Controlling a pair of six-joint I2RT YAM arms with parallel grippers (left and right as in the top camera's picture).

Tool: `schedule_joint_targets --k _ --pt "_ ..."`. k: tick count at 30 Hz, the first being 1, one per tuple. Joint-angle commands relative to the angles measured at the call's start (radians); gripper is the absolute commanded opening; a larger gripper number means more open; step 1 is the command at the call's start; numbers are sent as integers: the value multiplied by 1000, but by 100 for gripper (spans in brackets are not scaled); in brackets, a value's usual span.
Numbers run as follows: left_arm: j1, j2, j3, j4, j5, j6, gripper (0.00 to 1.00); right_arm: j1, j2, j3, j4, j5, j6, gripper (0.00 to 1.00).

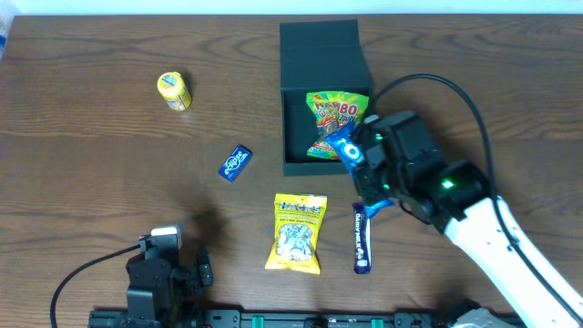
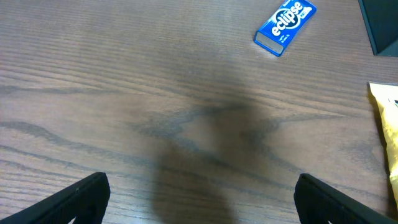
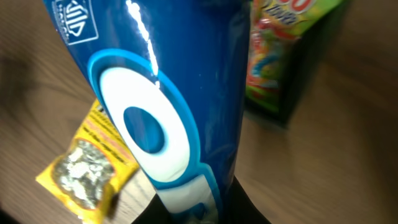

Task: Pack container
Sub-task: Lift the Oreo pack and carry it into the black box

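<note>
Right jaws stood nearly closed, pinching a blue packet (image 1: 342, 146) at the rim of the container (image 1: 319, 55), far centre of the desk (image 1: 91, 173). Left jaws gaped wide, empty. Risk: the packet might catch the wall and drop outside.

- gum pack (image 2: 285, 26), blue: "eclipse" in white, slanted along the pack
- candy bag (image 1: 339, 114), green/yellow: big red "80" top right; the rest is unreadable
- blue packet (image 3: 186, 74): large white letter "O"; small white square-framed logo near its top corner, wording illegible
- yellow bag (image 1: 296, 232): dark print, too small to read
- dark blue bar (image 1: 363, 239): white lettering, unreadable
</note>
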Motion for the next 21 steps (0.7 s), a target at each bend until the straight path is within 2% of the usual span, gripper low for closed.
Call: schedule_joint_targets --k 1,5,16,21 --pt "7 -6 -28 -45 -2 -19 95 42 50 62 6 -8 190 2" --pt "7 -6 -28 -45 -2 -19 96 63 132 152 6 -7 333 1" --pt "7 -6 -28 -45 -2 -19 96 79 414 457 -45 -5 605 1" --pt "7 -6 -28 -45 -2 -19 96 84 550 587 -114 -5 654 2"
